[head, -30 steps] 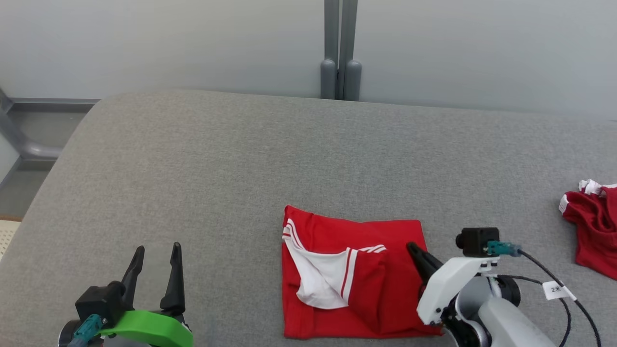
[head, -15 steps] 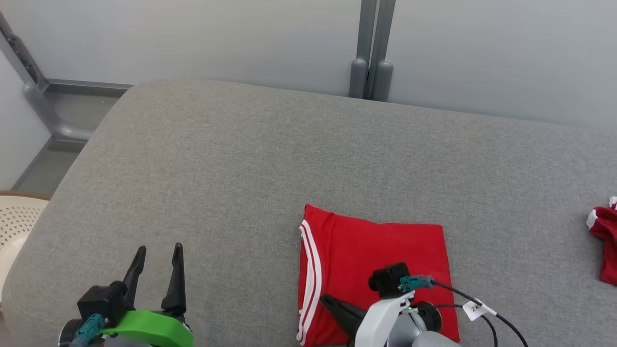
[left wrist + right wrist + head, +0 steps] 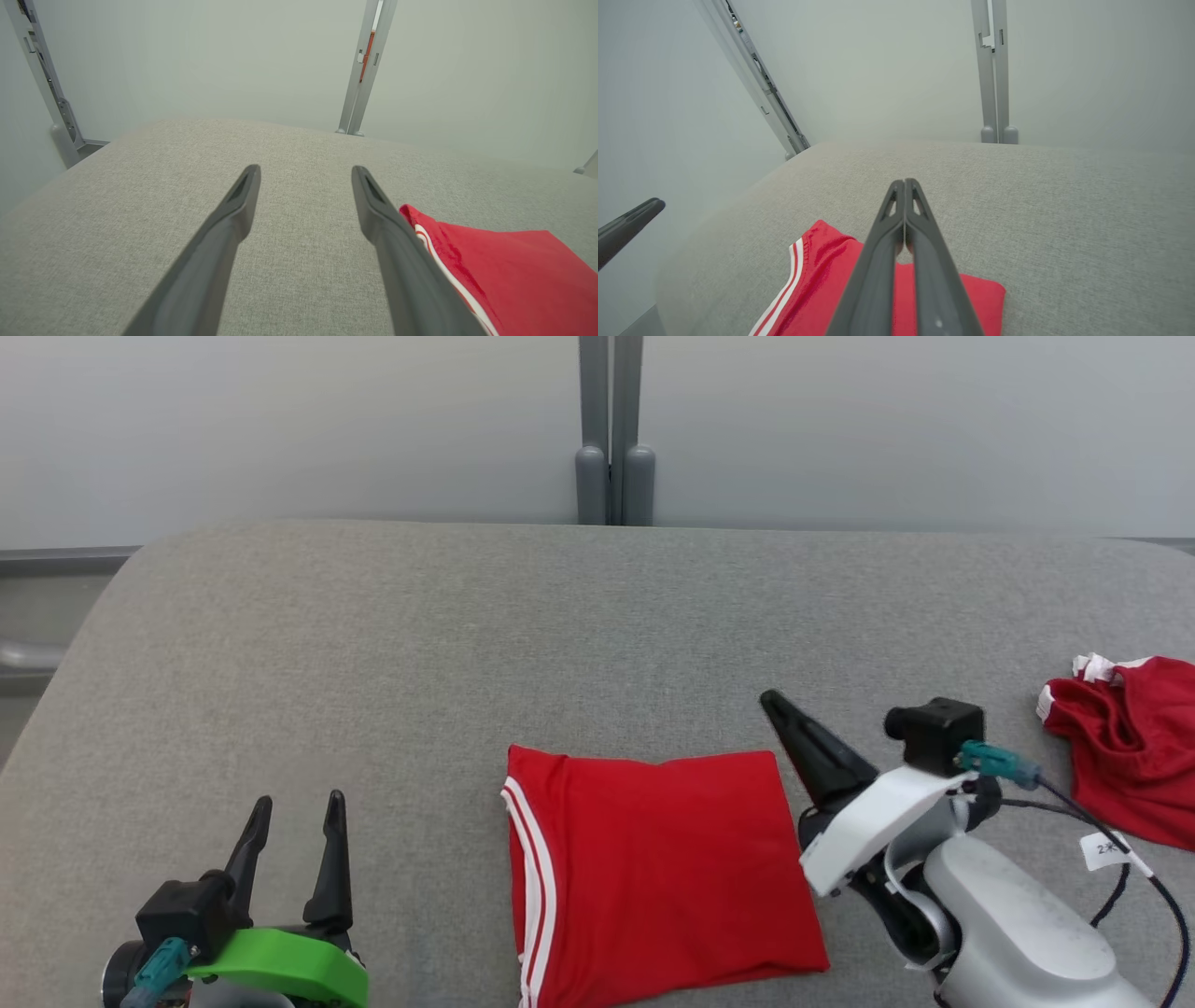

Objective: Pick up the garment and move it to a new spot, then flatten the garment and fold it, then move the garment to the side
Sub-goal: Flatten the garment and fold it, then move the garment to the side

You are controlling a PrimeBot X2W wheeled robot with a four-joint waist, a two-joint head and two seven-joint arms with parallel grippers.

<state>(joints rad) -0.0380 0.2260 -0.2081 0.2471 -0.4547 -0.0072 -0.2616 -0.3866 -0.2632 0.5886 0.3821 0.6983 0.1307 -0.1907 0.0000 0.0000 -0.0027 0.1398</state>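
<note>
Garment [image 3: 653, 873] lay folded into a compact red rectangle near the front of the grey padded bench [image 3: 373, 644]. White-striped trim ran down its left edge, and no lettering was on show. Top face looked smooth and flat.

Left pincer [image 3: 299, 798] sat well apart from it at the lower left, released, fingers spread with nothing between them; its wrist view showed bare bench in the gap and the garment off to the right.

Right pincer [image 3: 770, 698] was just beside the garment's far right corner. It was clenched, the fingers pressed together with nothing gripped, as the right wrist view confirmed. Could not tell whether its tip touched the bench.

A second crumpled red cloth [image 3: 1125, 747] lay at the bench's right edge, apart from the folded piece.

Judgement: flatten and fold look done, so the step in hand is the last one, moving the garment to the side. The next move calls for a pincer to spread, come down at an edge of the stack and catch all layers together. A top-layer-only grab would likely peel the fold open. Keep it away from the other cloth.
</note>
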